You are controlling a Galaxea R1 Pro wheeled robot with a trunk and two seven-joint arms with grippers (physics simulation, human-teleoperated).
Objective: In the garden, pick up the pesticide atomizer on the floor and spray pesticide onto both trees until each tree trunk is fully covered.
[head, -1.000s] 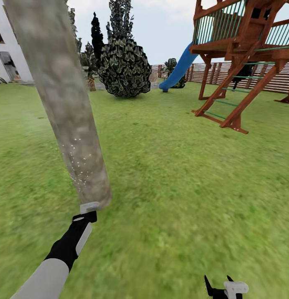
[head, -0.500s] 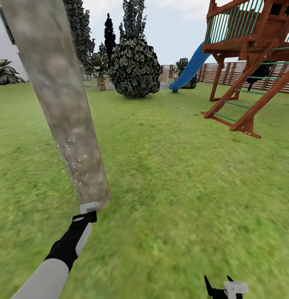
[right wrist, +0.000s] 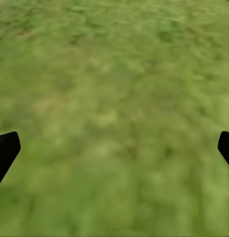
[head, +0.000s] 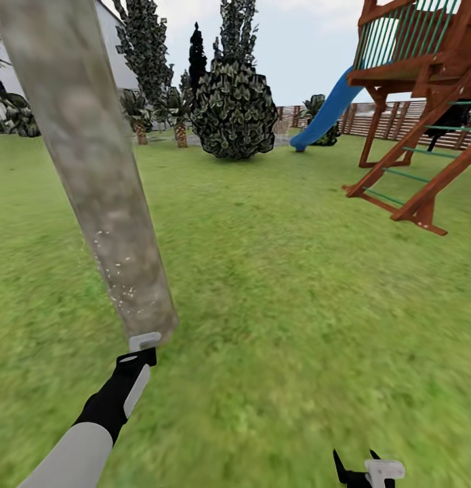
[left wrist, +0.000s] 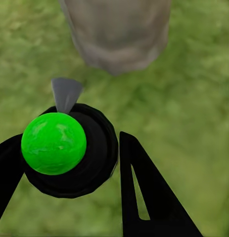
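Grass underfoot across the head view, and a thick mottled tree trunk leaning up the left of that view. We note pale speckles scattered on the trunk's lower part.

Our left arm reaches toward the trunk's base, its left gripper just short of the bark. In the left wrist view we see the black fingers closed around the pesticide atomizer, a round black body seen end-on. Its top shows bright green here, and a small grey nozzle points at the trunk foot. So the jaws are holding the atomizer, off the ground and near the trunk.

Our right gripper hangs low over the lawn; its two black fingertips sit at opposite edges of the right wrist view, jaws wide with bare grass between.

Farther off: a round dark bush, tall jagged-leaved trees, a wooden play tower with a blue slide, a slat fence, and a white house behind the trunk.
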